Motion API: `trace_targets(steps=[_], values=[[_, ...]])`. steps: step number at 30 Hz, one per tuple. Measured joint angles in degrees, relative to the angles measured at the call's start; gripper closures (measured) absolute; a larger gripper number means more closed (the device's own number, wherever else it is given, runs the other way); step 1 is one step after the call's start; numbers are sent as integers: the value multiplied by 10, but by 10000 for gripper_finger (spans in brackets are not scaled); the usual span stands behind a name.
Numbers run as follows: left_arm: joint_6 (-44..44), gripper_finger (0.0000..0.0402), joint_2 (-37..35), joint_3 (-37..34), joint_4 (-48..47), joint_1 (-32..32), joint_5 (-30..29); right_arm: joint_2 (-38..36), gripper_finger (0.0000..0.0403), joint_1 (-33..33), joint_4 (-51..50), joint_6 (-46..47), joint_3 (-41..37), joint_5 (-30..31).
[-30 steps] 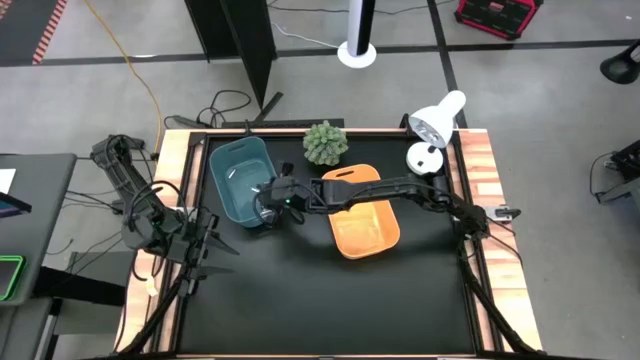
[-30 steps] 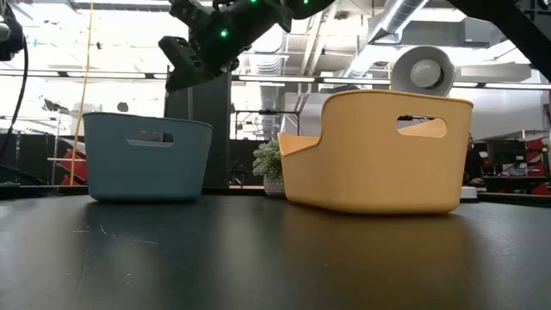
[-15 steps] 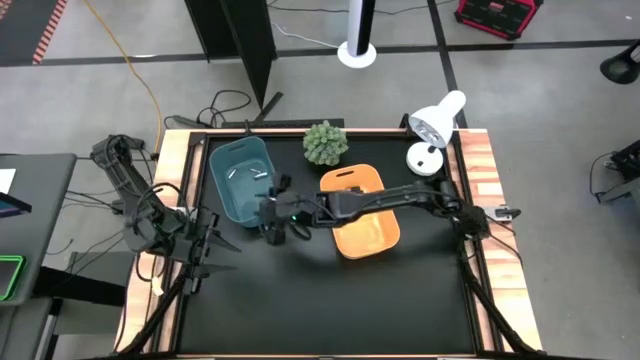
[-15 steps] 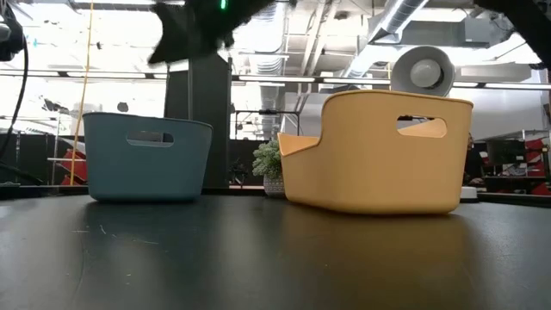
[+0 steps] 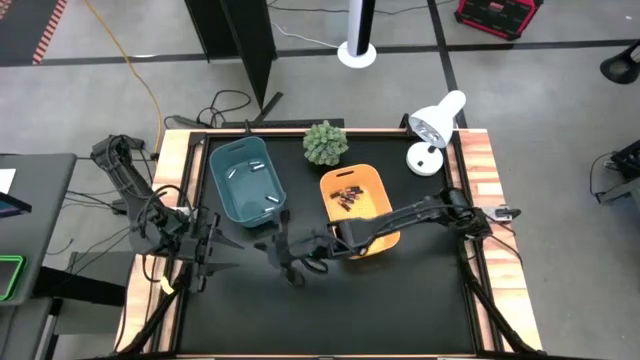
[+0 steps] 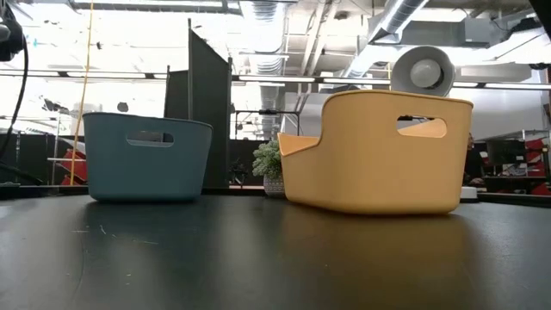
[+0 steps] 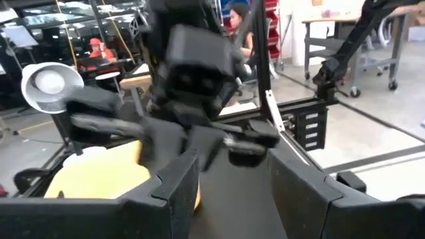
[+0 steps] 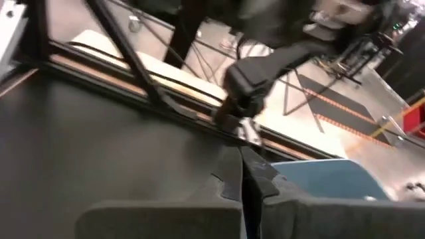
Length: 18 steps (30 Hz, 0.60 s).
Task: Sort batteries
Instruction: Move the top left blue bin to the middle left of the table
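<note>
From my remote station I see the batteries split between two bins at the far half of the counter (image 5: 330,310). The pale batteries (image 5: 246,169) lie on the floor of the blue bin (image 5: 222,195), a few silvery cylinders spread apart from one another. The dark batteries (image 5: 347,194) sit clustered in the far part of the orange bin (image 5: 378,185), just beside the blue one.

My right claw (image 5: 290,258) hovers over the black mat in front of the blue bin's near corner, its arm reaching across the near end of the orange bin. Its fingers (image 8: 247,178) are pressed together with nothing between them, as the right wrist view shows. My left claw (image 5: 207,258) waits at the counter's left edge, well apart from both bins; its fingers (image 7: 174,192) stand spread and empty in the left wrist view, with the right arm blurred beyond them.

Behind the bins stand a small potted plant (image 5: 325,143) and a white desk lamp (image 5: 432,135). The low view shows both bins side by side, with only bits of the arms in sight at the picture's edges. A seated person (image 7: 243,30) is visible in the room beyond.
</note>
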Motion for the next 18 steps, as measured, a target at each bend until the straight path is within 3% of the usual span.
trace_targets(steps=[4,12,18], values=[[2,231,-2,-13,27,0,0,-45,400,15,107,2,-116,-5],[-10,231,5,-15,20,8,-7,-246,402,47,316,42,-463,-4],[-32,231,35,-24,23,62,-8,-412,402,84,418,54,-672,5]])
